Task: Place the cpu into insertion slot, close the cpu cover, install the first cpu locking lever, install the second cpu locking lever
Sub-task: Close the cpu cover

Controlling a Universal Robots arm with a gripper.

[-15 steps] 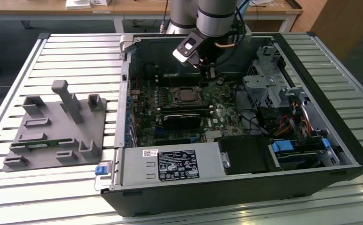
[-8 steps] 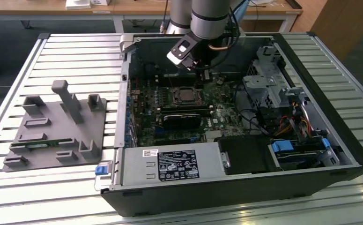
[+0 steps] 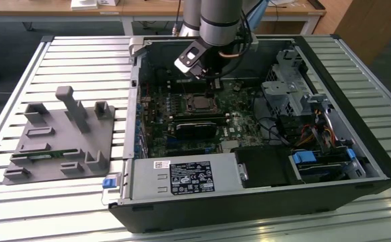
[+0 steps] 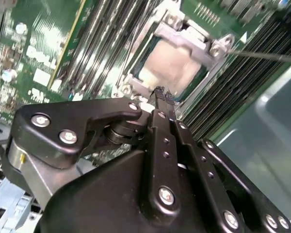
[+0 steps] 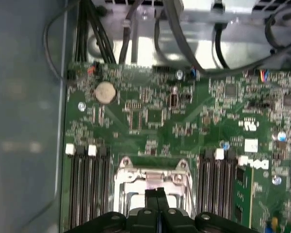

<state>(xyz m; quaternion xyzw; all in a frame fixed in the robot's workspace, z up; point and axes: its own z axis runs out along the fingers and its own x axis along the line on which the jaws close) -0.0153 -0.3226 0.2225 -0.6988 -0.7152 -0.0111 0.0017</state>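
Black tool point(image 4: 160, 93) pinched together, empty, above cpu point(image 4: 172, 65) seated in insertion slot point(image 3: 186, 103), cpu cover point(image 4: 186, 38) down, inside open computer case point(image 3: 356, 151)

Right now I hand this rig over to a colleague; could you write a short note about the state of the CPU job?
The gripper is shut, holds nothing, tips close to the slot's edge.
The flat square silvery-beige cpu lies in the dark square grey-rimmed insertion slot.
The thin grey metal cpu cover looks closed over it.
Done: placing; apparently the cover.
Left: both locking levers; one thin wire lever juts free beside the slot.
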